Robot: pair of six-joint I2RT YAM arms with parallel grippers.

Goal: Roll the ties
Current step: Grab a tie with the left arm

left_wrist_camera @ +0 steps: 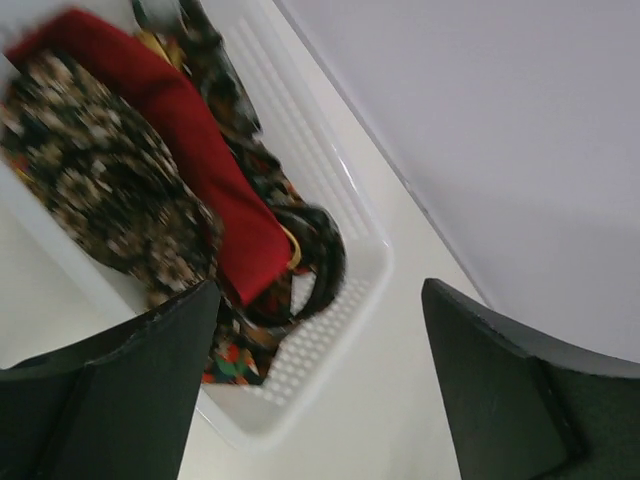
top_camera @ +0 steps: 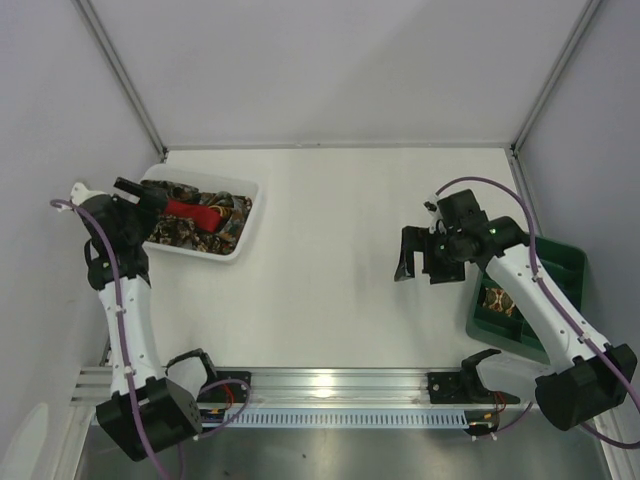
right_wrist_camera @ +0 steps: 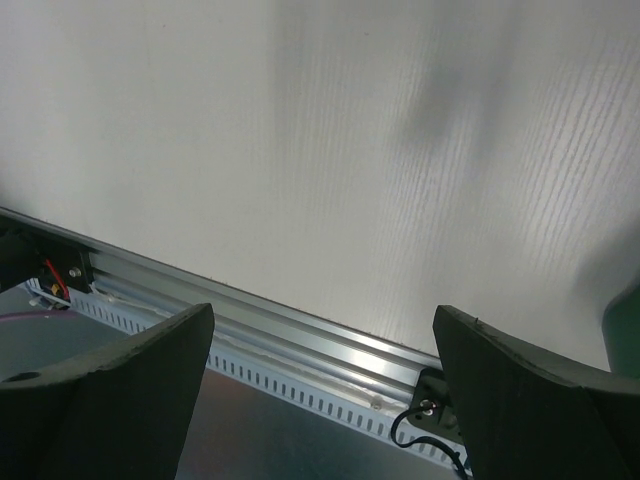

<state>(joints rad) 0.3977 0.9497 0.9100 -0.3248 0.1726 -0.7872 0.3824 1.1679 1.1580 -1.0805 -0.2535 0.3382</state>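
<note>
Now the left gripper (left_wrist_camera: pixel 320 300) hangs spread above the basket (left_wrist_camera: pixel 300 400) of ties (left_wrist_camera: pixel 190 160) — right gripper (right_wrist_camera: pixel 325 330), spread too, well apart.

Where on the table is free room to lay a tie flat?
The middle of the table, between the white basket and the right tool, is bare down to the near rail. Crowded: the basket, full of ties at the left tool, and the right edge at the green tray.

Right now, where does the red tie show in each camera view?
Top external: far left, red tie in the white basket.
Left wrist: red tie upper left, running diagonally.
Right wrist: not in view.
Shared landmark: the white basket, in top and left wrist views.
</note>
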